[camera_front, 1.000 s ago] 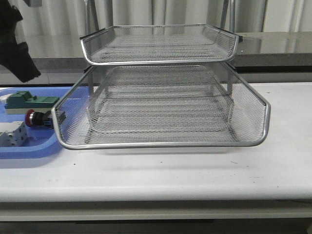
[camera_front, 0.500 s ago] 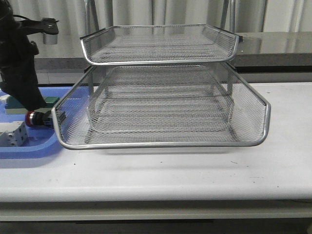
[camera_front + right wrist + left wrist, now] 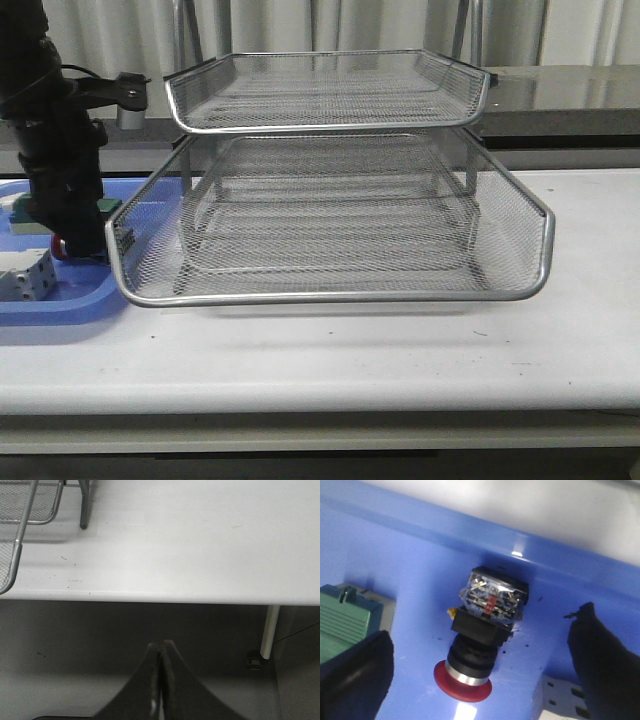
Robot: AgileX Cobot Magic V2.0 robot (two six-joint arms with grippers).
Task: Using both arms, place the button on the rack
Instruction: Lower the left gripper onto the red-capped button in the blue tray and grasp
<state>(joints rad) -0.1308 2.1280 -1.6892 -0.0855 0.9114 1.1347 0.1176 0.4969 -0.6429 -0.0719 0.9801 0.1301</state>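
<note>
**Left gripper over button, nothing gripped yet**

Left arm is down over the blue tray, just left of the rack. Left gripper is spread wide, one finger on each side of the button, both clear of it, no contact. Button lies on its side on the tray floor: red head, silver collar, black body, clear-topped rear block against the tray wall. There's a small red mark on the rear block, too blurred to read. No other legible writing or brand anywhere. Green block and a white-grey block sit nearby in the same tray. Right gripper is off the table edge, fingers pressed together, holding nothing. Both visible rack tiers hold nothing
</note>
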